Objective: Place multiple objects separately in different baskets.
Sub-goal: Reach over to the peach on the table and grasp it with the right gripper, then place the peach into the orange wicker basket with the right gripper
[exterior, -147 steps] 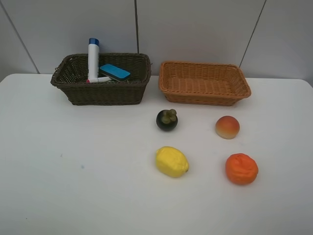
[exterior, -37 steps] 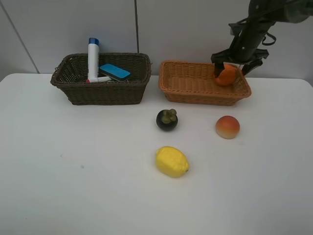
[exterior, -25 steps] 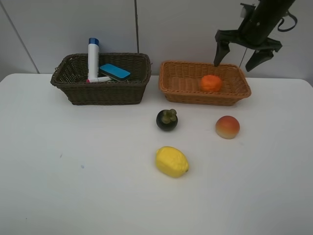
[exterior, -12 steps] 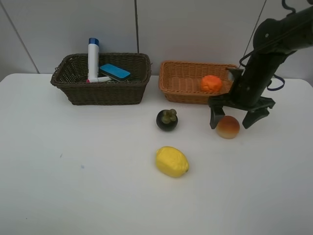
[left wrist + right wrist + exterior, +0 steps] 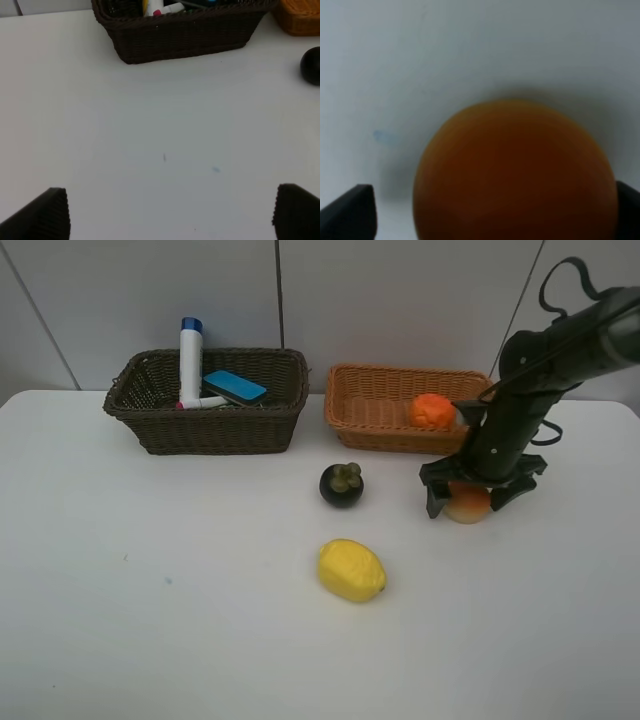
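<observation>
My right gripper (image 5: 472, 498) is open and straddles the peach (image 5: 468, 504) on the table; the peach fills the right wrist view (image 5: 515, 172) between the two fingertips (image 5: 347, 212). The orange (image 5: 433, 410) lies in the light orange-tan basket (image 5: 380, 410). The mangosteen (image 5: 341, 484) and lemon (image 5: 351, 570) sit on the table. The dark brown basket (image 5: 210, 425) holds the white blue-capped tube (image 5: 190, 358), the blue-backed eraser (image 5: 235, 388) and the white-pink marker (image 5: 203, 402). My left gripper (image 5: 165, 212) is open over bare table.
The white table (image 5: 150, 590) ends at a tiled wall behind the baskets. In the left wrist view the dark basket (image 5: 185, 30) lies ahead, with the mangosteen (image 5: 311, 66) and the corner of the tan basket (image 5: 300, 17) at the edge.
My right gripper has let the orange go in the tan basket, swung down to the table, and now sits lower around the peach. The left arm has not moved.
</observation>
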You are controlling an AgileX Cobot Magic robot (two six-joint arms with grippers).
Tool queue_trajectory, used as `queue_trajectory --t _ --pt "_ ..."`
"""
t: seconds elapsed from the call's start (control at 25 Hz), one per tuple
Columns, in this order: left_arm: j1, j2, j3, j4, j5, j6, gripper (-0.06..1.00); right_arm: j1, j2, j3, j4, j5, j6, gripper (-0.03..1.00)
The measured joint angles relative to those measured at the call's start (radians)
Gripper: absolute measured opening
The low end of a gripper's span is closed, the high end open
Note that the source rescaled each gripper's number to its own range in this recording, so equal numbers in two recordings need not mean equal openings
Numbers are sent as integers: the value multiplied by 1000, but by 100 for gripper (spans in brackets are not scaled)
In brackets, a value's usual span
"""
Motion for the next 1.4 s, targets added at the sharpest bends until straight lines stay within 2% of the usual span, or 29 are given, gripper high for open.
queue_trajectory --t 0.2,0.24,0.28,0.32,0.4,0.44,0.64,0.84,1.0,1.16,1.4 --pt "0 0 0 0 0 0 100 0 20 1 -17 -17 -2 100" --pt "0 0 0 0 0 0 100 0 20 1 -19 -16 -2 97" --pt "0 0 0 0 0 0 100 0 20 1 -23 -16 -2 88" --pt "0 0 0 0 0 0 100 0 21 1 -28 -16 -2 72" --pt "0 0 0 0 0 0 100 0 23 1 -35 -16 -2 25" --pt "0 0 0 0 0 0 100 0 23 1 -39 -13 -3 7" --pt "0 0 0 0 0 0 100 0 4 -11 -48 49 -3 7" --pt "0 0 0 0 0 0 100 0 -108 -136 -62 136 -3 7" --pt "0 0 0 0 0 0 100 0 -124 -294 -104 140 -3 7" --pt "0 0 0 0 0 0 100 -22 -38 -455 -136 139 -3 7" --pt "0 0 0 0 0 0 100 -75 111 -583 -149 132 -22 8"
